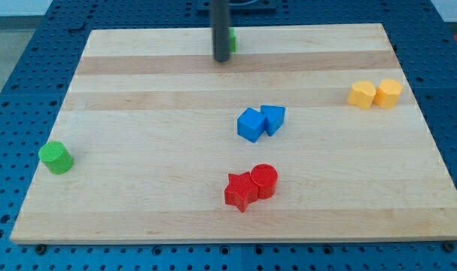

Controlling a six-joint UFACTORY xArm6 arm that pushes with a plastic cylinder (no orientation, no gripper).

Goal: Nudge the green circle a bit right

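Observation:
The green circle is a short green cylinder near the board's left edge, low in the view. My tip is the end of a dark rod at the view's top centre, far to the upper right of the green circle. A second green block is mostly hidden behind the rod; its shape cannot be made out.
A blue cube and a blue block touch at the centre. A red star and a red cylinder touch below them. Two yellow blocks sit side by side at the right. The wooden board lies on a blue pegboard.

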